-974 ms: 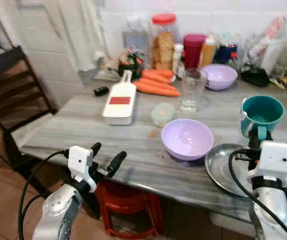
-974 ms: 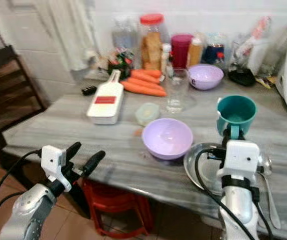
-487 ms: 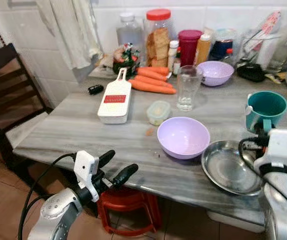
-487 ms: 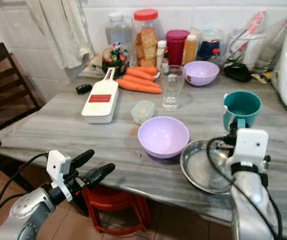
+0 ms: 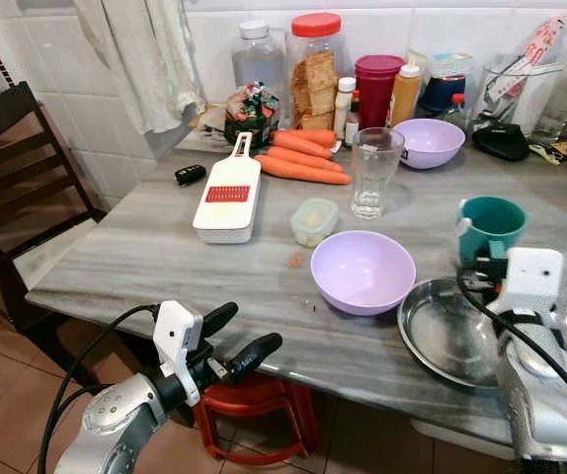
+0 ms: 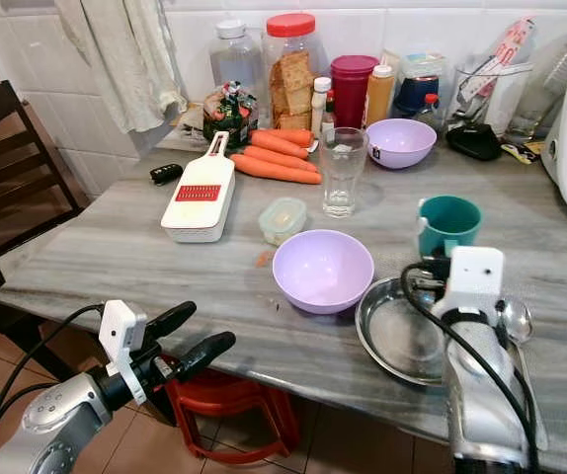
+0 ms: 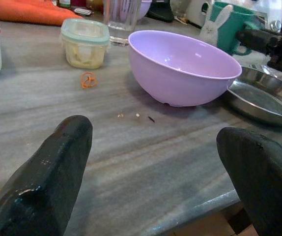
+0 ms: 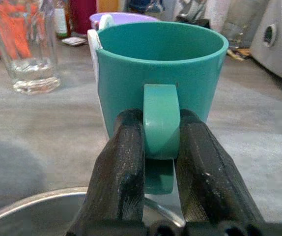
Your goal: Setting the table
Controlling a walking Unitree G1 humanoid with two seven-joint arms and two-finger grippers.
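The teal mug (image 8: 158, 83) sits above the far rim of the steel plate (image 5: 448, 336) at the bench's (image 5: 155, 257) right, its handle pinched between my right gripper (image 8: 160, 162) fingers. With so thin a hold, I judge it could swing and clip the plate or the purple bowl (image 5: 365, 271). My left gripper (image 5: 236, 338) hovers open at the near edge.

teal mug (image 6: 448, 224) beside steel plate (image 6: 392, 336), purple bowl (image 6: 323, 271)

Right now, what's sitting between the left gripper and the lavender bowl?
Nothing but bare grey tabletop with a few crumbs; the left wrist view shows it between the open left gripper and the lavender bowl.
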